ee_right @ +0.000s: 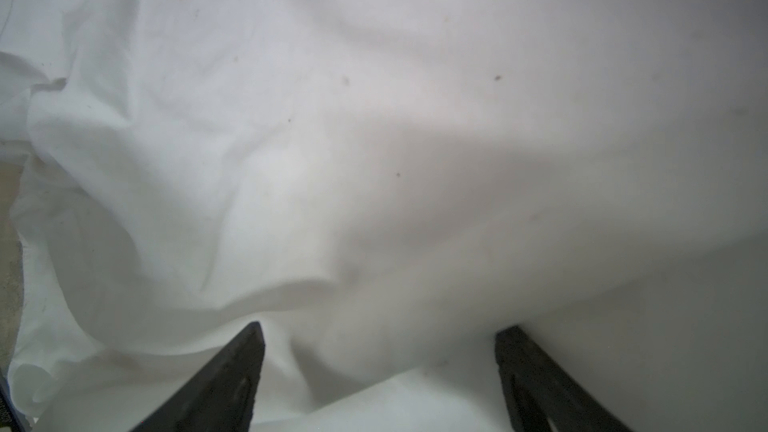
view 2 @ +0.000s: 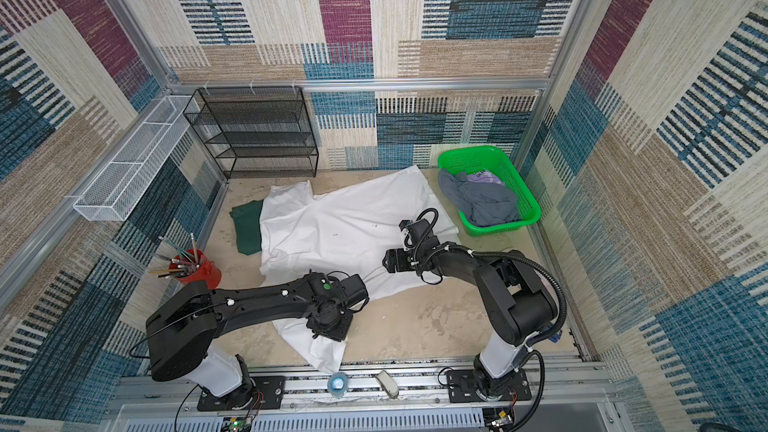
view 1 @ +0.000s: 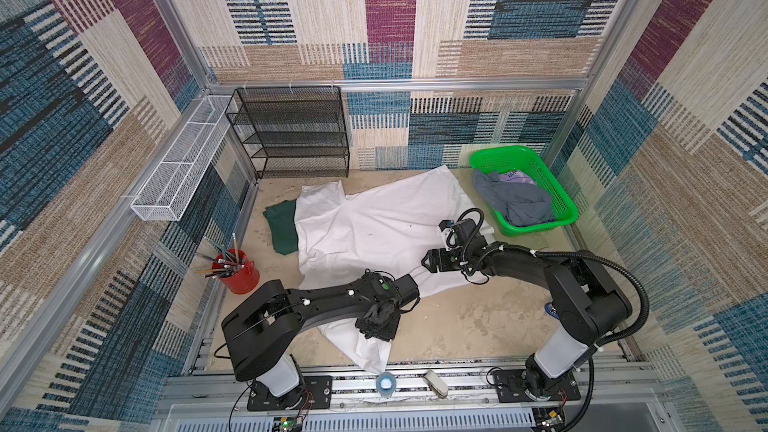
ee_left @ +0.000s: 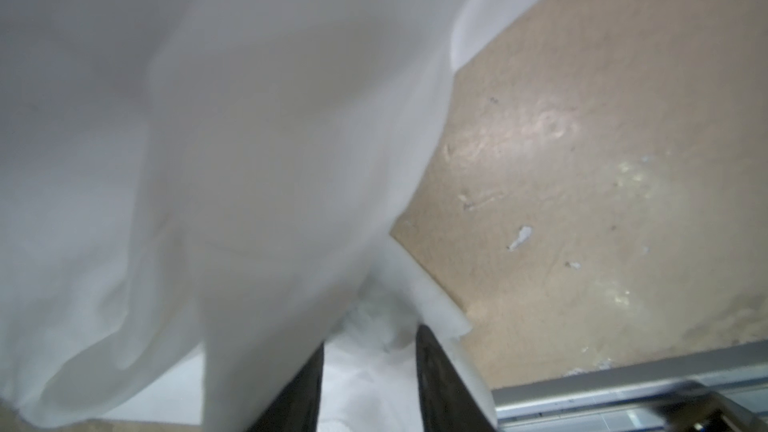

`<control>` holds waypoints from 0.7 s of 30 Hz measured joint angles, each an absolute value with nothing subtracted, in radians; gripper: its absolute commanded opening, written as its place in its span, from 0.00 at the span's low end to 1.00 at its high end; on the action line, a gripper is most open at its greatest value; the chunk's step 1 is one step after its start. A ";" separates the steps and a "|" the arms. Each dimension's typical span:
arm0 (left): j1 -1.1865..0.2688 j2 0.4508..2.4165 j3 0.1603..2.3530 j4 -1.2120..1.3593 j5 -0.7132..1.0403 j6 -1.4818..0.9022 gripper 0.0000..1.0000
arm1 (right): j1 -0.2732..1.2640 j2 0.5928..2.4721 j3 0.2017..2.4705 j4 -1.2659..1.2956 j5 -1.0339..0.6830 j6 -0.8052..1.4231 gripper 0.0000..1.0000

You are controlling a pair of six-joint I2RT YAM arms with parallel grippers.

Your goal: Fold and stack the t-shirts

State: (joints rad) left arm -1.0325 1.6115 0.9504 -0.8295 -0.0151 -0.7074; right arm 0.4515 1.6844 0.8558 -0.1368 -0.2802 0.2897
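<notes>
The large white t-shirt (view 1: 374, 222) (view 2: 340, 222) lies spread over the table, with one end trailing toward the front rail. A dark green t-shirt (view 1: 282, 230) pokes out from under its left edge. The grey t-shirt with a lilac patch (view 1: 515, 201) sits crumpled in the green basket (view 1: 540, 228). My left gripper (view 1: 376, 328) (ee_left: 370, 338) points down onto the white shirt's front end; its jaws stand apart with white cloth lying between them. Over the shirt's right part my right gripper (view 1: 426, 261) (ee_right: 382, 326) hangs open, holding nothing.
A red cup of pencils (view 1: 237, 272) stands at the left. A black mesh shelf (view 1: 291, 135) and a white wire tray (view 1: 183, 168) are at the back left. A tape roll (view 1: 385, 384) and a small white object (view 1: 435, 382) lie on the front rail.
</notes>
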 measured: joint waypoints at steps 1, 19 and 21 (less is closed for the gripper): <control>-1.032 1.612 0.950 -0.828 -0.015 -0.707 0.39 | 0.451 1.684 0.857 -0.140 -0.280 0.290 0.88; -1.037 1.649 0.946 -0.805 0.012 -0.700 0.02 | 0.451 1.686 0.865 -0.154 -0.280 0.286 0.88; -1.037 1.636 0.946 -0.819 -0.006 -0.700 0.00 | 0.451 1.685 0.865 -0.155 -0.280 0.286 0.88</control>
